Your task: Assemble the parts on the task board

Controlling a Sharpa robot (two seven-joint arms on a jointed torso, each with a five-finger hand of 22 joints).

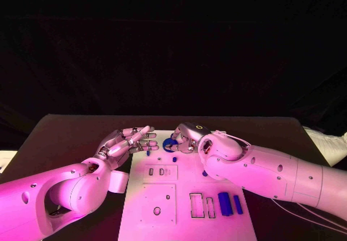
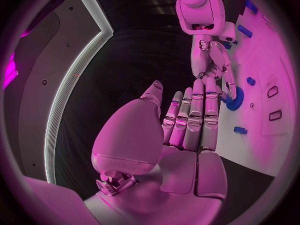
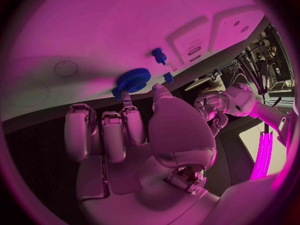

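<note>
The white task board (image 1: pixel 160 225) lies in the middle of the black table. A blue gear (image 1: pixel 170 146) sits at its far edge, and my right hand (image 1: pixel 194 136) has its fingertips at the gear's rim, not holding it; the right wrist view shows the gear (image 3: pixel 132 79) at those tips. My left hand (image 1: pixel 129 141) hovers over the board's far left corner, fingers stretched out and holding nothing; its fingertips point toward the right hand (image 2: pixel 211 60). Two blue bars (image 1: pixel 225 203) lie at the board's near right. A small blue peg (image 1: pixel 175 158) stands near the gear.
Rectangular slots (image 1: pixel 196 205) and raised white blocks with holes (image 1: pixel 160 172) mark the board. Another small blue piece (image 1: pixel 148 152) stands near the left fingers. Black table (image 1: pixel 72 135) surrounds the board, with dark cloth behind.
</note>
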